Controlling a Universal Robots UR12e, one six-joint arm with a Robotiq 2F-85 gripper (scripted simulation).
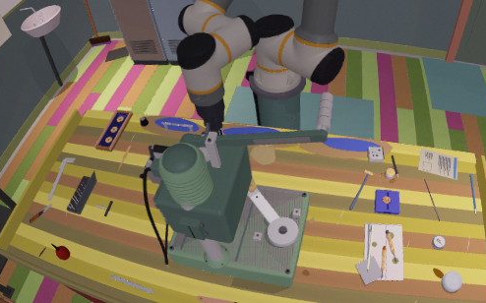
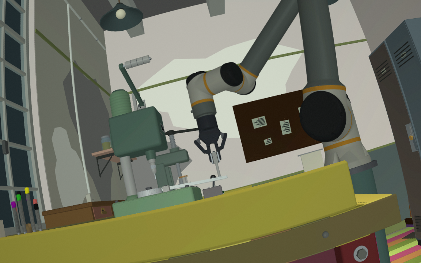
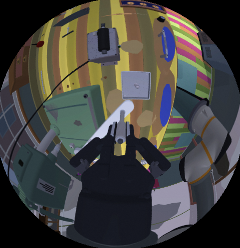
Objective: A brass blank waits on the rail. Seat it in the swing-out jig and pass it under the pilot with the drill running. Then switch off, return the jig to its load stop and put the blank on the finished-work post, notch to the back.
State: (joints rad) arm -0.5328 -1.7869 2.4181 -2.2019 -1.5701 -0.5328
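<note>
The jig's handle end is hidden behind the green drill press [image 1: 200, 189] from the side camera, where only the white arm and its round pivot hub show on the press table. I see the brass blank on the arm from here. In the wrist camera the jig's upright handle pin [image 3: 121, 128] rises from the white arm [image 3: 120, 110], with the grey finished-work post plate [image 3: 136, 85] beyond it and the switch box [image 3: 104, 44] further off. The pilot bit [image 2: 153, 167] hangs over the table. My gripper [image 2: 215, 159] is closed around the jig handle pin.
Behind the press stand my arm's pedestal [image 1: 276, 106] and blue patches on the bench's back edge. The press's feed lever [image 1: 273, 138] reaches right, close to my wrist. A blue tray of brass discs [image 1: 113, 130] lies far left, with tools and papers at right.
</note>
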